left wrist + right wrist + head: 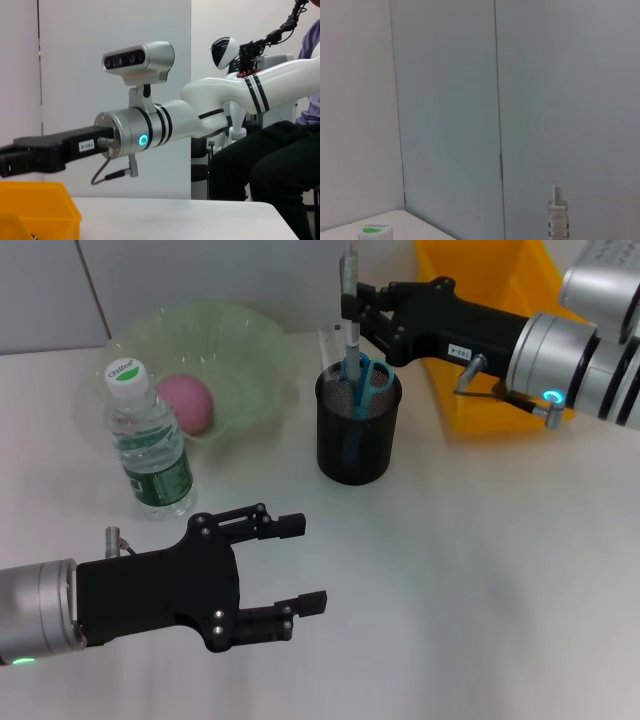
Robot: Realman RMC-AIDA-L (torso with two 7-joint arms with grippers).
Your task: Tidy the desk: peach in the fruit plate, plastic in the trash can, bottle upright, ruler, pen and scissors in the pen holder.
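At the lower left of the head view, the left end effector hovers over the bench, fingers apart. The bottle stands upright at middle left, the peach in the plate behind it. At upper centre the right end effector clamps the pen above the pen holder.

The head camera looked steeply down on the desk from close above. The left wrist camera faced level across the desk toward the right arm at three o'clock. The right wrist camera faced the wall, sharing the bottle cap.
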